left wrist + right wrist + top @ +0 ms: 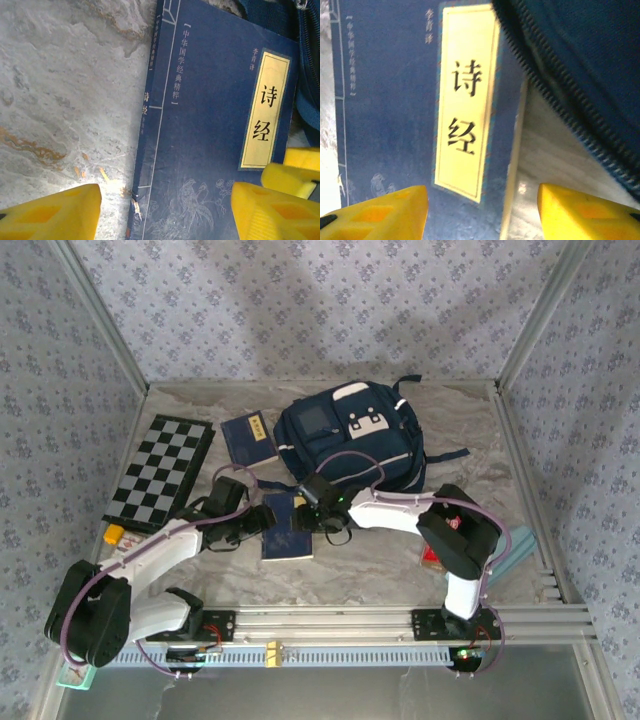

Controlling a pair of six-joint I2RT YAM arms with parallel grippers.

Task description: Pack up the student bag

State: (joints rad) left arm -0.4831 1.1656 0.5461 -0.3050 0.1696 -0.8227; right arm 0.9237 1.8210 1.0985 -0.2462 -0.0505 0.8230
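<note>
Evenness in closing is what we are aiming for: the left end effector [160, 212] and the right end effector [481, 212] are hanging released astride opposite edges of the blue book [285, 532], just beside the near side of the student bag [350, 435] sitting far-centre.

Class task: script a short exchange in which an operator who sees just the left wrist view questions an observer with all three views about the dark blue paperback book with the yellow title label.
Operator: What lies beyond this dark blue paperback book?
Observer: In the top view, a large navy-blue fabric backpack lies flat just past it, toward the far wall.
Operator: And the other arm?
Observer: The right gripper is open and straddles the book's right edge, with one yellow finger over the cover and the other over the grey marbled table.
</note>
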